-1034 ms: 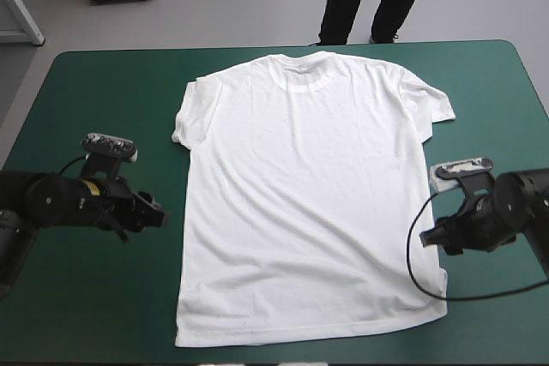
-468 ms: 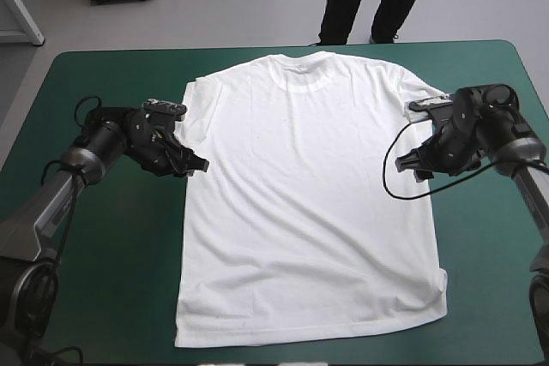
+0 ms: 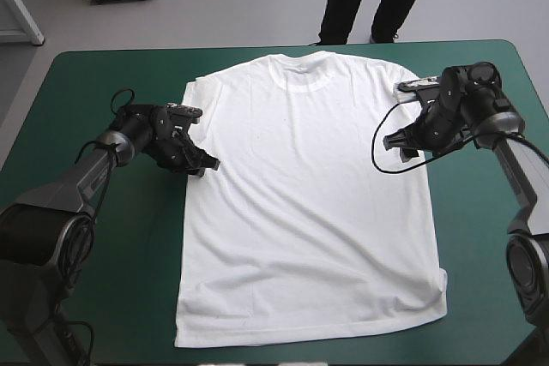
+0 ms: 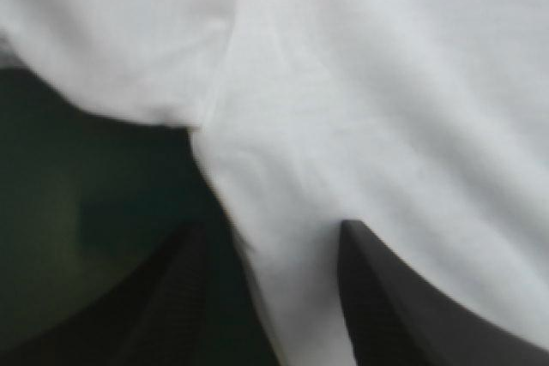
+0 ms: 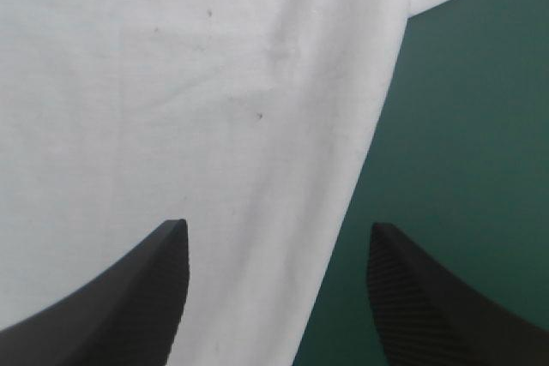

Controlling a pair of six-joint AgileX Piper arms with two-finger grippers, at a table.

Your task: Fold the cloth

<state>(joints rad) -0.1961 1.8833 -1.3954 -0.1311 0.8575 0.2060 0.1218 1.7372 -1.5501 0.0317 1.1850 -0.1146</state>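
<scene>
A: State of left hand (image 3: 209,165)?
B: Held open. The T-shirt's (image 3: 309,203) side edge is straddled just under the sleeve (image 3: 190,113), mid-left of the high frame. One finger (image 4: 403,315) is seen over cloth, the other over the teal-green bench (image 3: 129,297).
A: And right hand (image 3: 398,147)?
B: Also open, mirrored at mid-right, with the side edge between its fingers just below the other sleeve.
A: Shirt layout?
B: Spread flat and centred. The long axis is run from collar (image 3: 307,70) at top of frame to hem (image 3: 309,332) at bottom. Cloth lies inward of each hand, so each edge is judged best taken by its own arm. Nothing is gripped yet.
</scene>
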